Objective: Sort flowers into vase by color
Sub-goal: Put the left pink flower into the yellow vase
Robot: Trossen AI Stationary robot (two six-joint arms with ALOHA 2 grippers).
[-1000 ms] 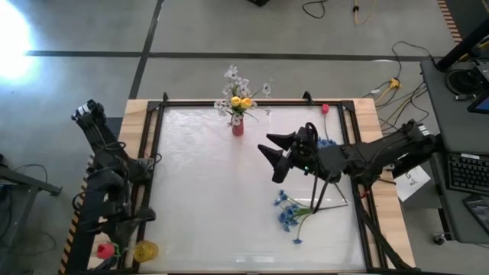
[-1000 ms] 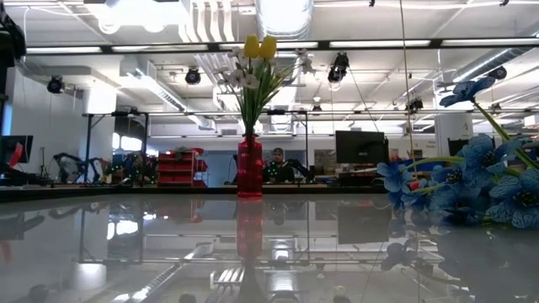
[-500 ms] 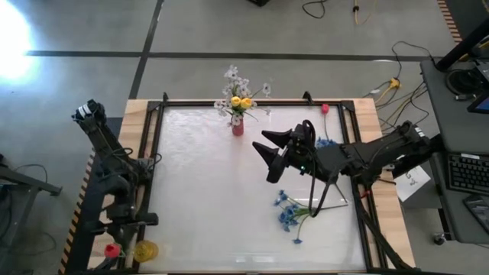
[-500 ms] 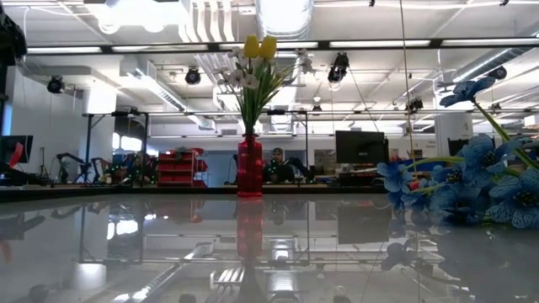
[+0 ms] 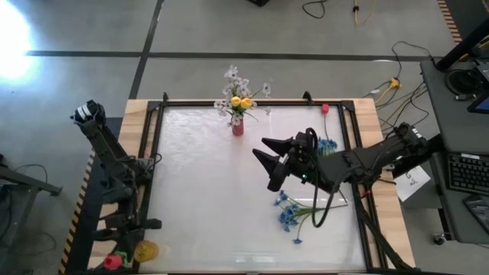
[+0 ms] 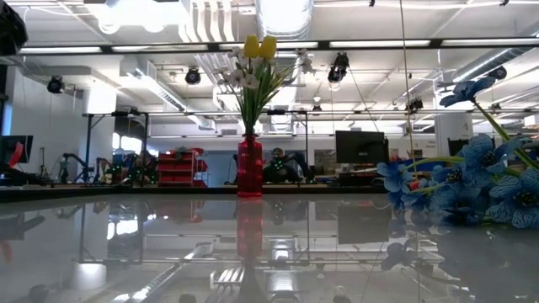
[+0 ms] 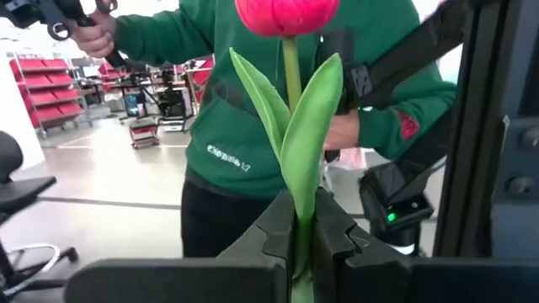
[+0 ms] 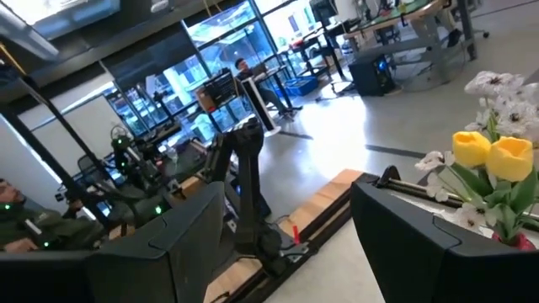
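Observation:
A red vase (image 5: 238,127) stands near the table's far edge and holds white sprays and two yellow buds (image 5: 241,101); the low view shows this vase (image 6: 249,165) too. Blue flowers (image 5: 289,210) lie on the table's right half, and these blue flowers (image 6: 472,181) fill the low view's right side. A pink-red bud (image 5: 325,108) lies near the far right corner. My left gripper (image 5: 116,258) is at the near left corner, shut on a pink-red flower (image 5: 112,262). My right gripper (image 5: 265,166) hovers open between the vase and the blue flowers. My left gripper (image 7: 303,215) pinches the pink-red flower's green stem (image 7: 293,181) between its two fingers, together with the bases of its leaves (image 7: 307,143). The stem stands upright across the fingers, and the bud (image 7: 286,13) rises above them. I see no part of the flower touching anything else.
A yellow see-through object (image 5: 145,250) sits on the glossy table top beside my left gripper. More blue blossoms (image 5: 327,143) lie under the right arm. A person in a green top (image 7: 253,109) stands beyond the left arm. A black frame (image 5: 157,114) rims the glossy table.
My left arm has come down a little, keeping the pink-red flower at the near left corner. My right gripper has risen slightly, staying open.

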